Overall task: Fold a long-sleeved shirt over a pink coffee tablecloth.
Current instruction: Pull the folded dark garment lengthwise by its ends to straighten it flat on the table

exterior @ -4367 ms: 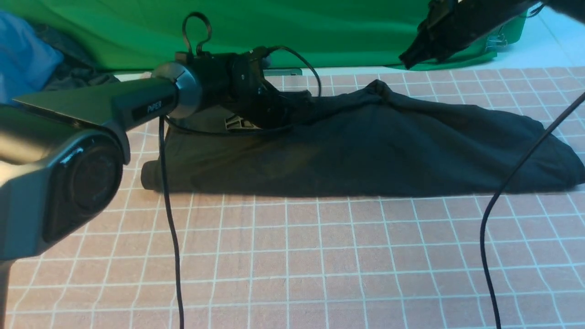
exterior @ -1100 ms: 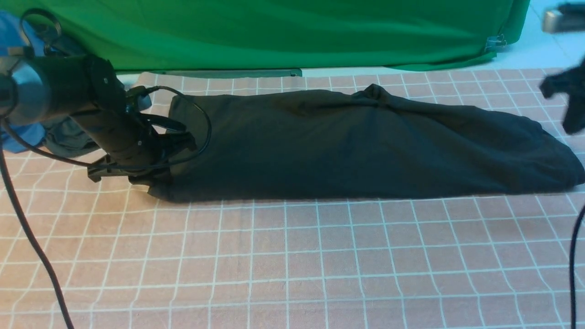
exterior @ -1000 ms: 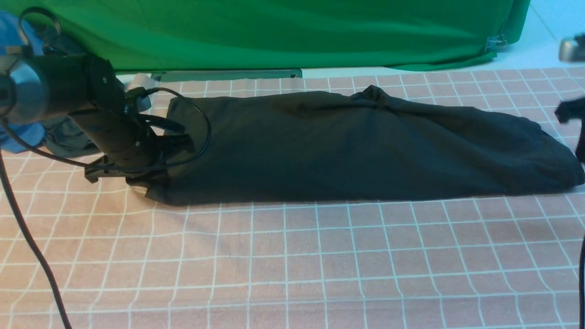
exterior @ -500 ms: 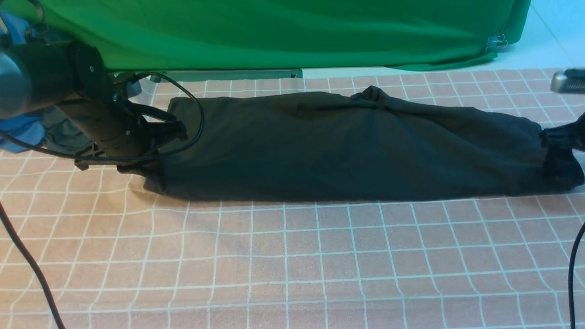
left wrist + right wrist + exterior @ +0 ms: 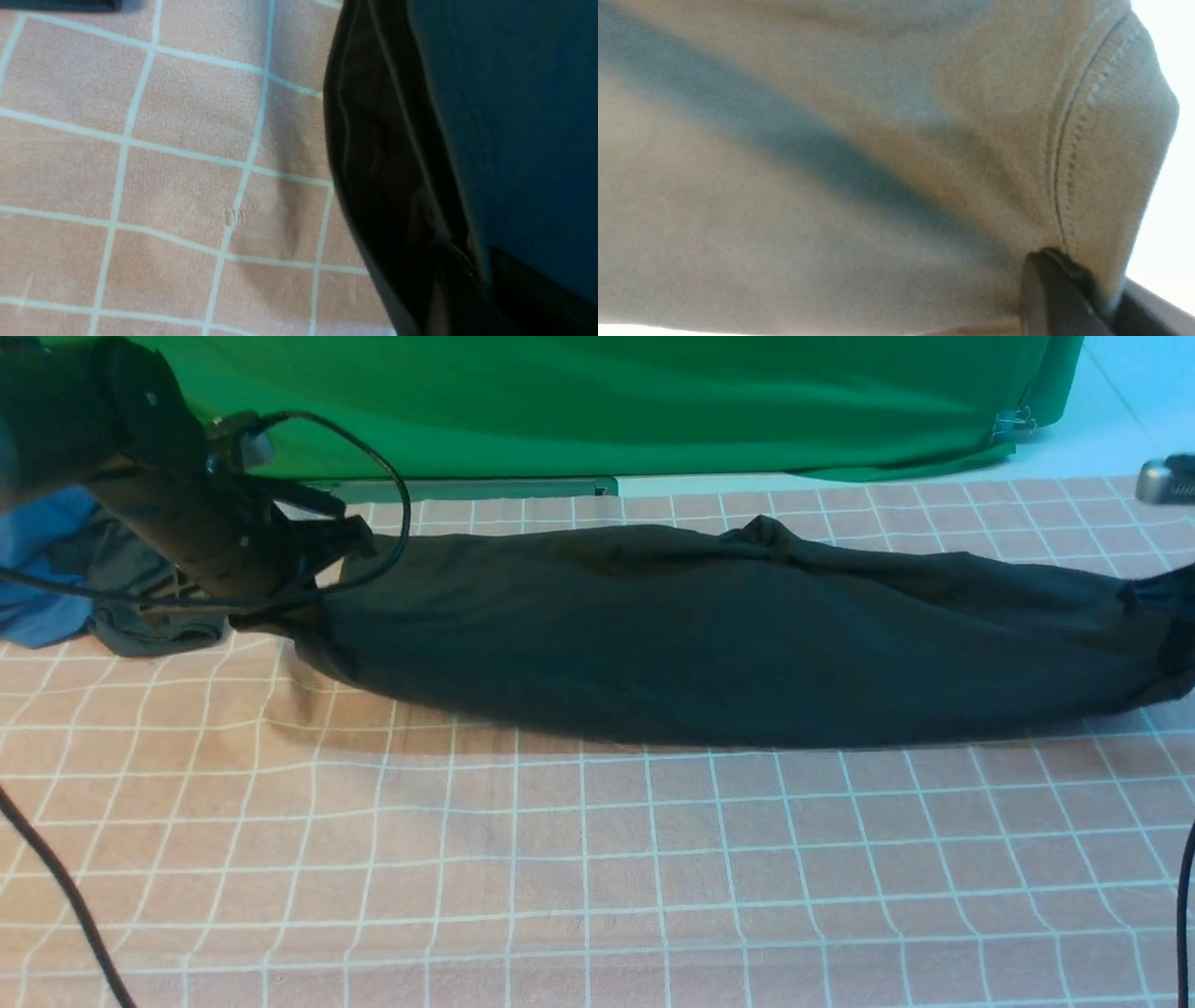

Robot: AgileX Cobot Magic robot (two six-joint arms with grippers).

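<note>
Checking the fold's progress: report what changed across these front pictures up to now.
The left gripper, shut on the left end of the long-sleeved shirt, rose, lifting that end off the pink coffee tablecloth. The right gripper came in, closed on the right end and raised it slightly. The shirt's middle stayed down; the green cloth and blue garment did not move.

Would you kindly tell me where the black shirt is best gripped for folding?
At its two short ends, coming in from the outer left and right: the black shirt stretches as one long narrow band across the tablecloth, so end holds should keep it taut.
</note>
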